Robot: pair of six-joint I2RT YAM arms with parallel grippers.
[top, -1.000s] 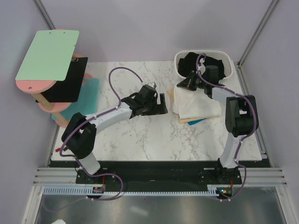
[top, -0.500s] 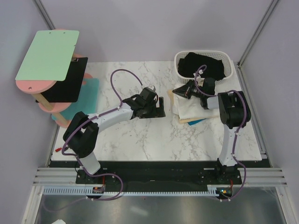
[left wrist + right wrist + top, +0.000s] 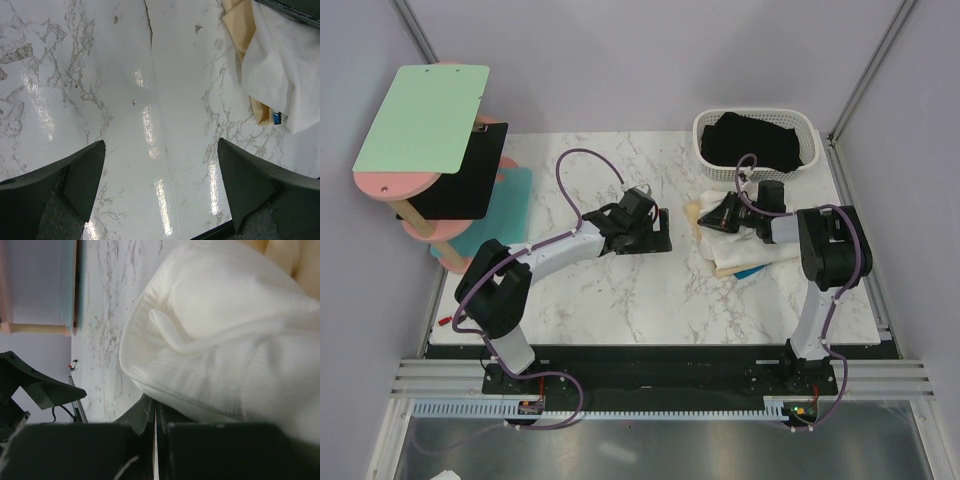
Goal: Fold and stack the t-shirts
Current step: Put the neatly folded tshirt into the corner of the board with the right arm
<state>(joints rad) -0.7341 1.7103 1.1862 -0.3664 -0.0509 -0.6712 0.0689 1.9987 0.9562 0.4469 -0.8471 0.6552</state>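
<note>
Right wrist view is about half filled by the white t-shirt, a rounded fold bulging just ahead of my right pincer. The jaws are drawn almost together with only a sliver of white between them, so I judge they are pinching the shirt's edge; that grip would be what keeps the fold doubled over rather than springing flat. A strip of the tan t-shirt shows beyond the fold, and from overhead it lies under the white one, peeking out on the side this pincer faces. The black t-shirt is behind the pincer, heaped in the basket, not yet folded as I read it.

My left pincer hangs over bare bench with its jaws spread wide and nothing in them, the shirt pile off to its right and apart from it. Between the two pincers the marble is open, which gives me room to drag or smooth the fold. The pile's far side sits nearer the bench edge, so I would work inward.
</note>
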